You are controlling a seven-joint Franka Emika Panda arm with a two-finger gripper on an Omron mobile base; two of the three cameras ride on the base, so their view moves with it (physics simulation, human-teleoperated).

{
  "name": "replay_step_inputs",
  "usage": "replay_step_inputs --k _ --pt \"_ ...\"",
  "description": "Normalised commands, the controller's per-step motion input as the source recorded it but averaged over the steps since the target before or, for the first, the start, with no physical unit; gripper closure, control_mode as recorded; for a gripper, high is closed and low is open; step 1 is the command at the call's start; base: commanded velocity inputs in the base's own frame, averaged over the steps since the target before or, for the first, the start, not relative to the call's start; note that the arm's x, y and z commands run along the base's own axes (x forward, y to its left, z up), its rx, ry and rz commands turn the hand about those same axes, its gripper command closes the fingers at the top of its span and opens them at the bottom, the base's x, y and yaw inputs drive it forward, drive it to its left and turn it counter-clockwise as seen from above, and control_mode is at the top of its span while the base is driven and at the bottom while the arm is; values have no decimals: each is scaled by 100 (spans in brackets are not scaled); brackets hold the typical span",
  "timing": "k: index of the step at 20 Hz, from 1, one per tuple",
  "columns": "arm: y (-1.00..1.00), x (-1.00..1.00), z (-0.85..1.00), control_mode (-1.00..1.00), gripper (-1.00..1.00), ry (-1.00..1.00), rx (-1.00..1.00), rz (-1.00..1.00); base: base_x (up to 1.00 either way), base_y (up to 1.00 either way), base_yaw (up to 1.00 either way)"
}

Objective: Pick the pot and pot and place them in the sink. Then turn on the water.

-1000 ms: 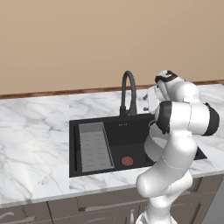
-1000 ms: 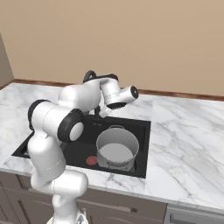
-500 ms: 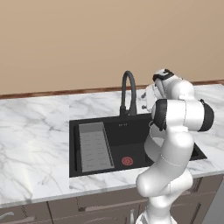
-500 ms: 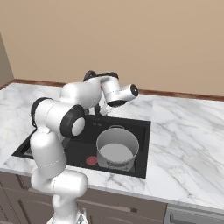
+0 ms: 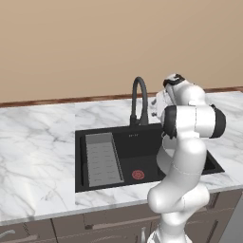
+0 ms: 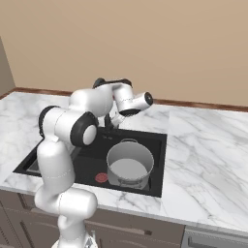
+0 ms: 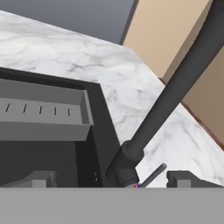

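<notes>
- Marble counter (image 5: 38,142): white, veined, running along a tan wall with a brown strip at its foot; it surrounds the basin on all sides.
- Sink (image 5: 128,137): black rectangular basin sunk in the counter, seen from the left base view with the arm's white links crossing its right half.
- Ribbed tray (image 5: 102,159): grey, lying along the left side of the basin; in the hand view its slotted wall (image 7: 43,116) appears at the left.
- Red drain mark (image 5: 138,174): on the basin floor, just right of the tray and left of the pot.
- Faucet (image 5: 138,99): black gooseneck standing at the rear rim of the sink, near its middle; in the hand view its stem (image 7: 175,96) runs diagonally through the frame down to its base collar, where a thin grey lever (image 7: 154,173) projects sideways.
- Grey pot (image 6: 130,164): wide metal stockpot, upright in the right half of the sink, rim up and interior bare; a loop handle shows at its far rim. In the left base view the arm hides most of it.
- Gripper (image 7: 109,178): jaws spread wide with nothing between them, one fingertip at each side of the faucet base, close to the lever; in the right base view the hand (image 6: 133,102) is held tilted above the rear rim of the sink, beside the faucet.
</notes>
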Motion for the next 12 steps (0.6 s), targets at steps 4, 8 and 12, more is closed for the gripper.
replay_step_inputs --k 4,8,12 --pt "0 24 -1 -100 -100 -1 0 -2 0 0 0" --pt "0 22 -1 -100 -100 0 0 -2 0 0 0" --pt "0 19 -9 -100 -100 0 0 -1 0 0 0"
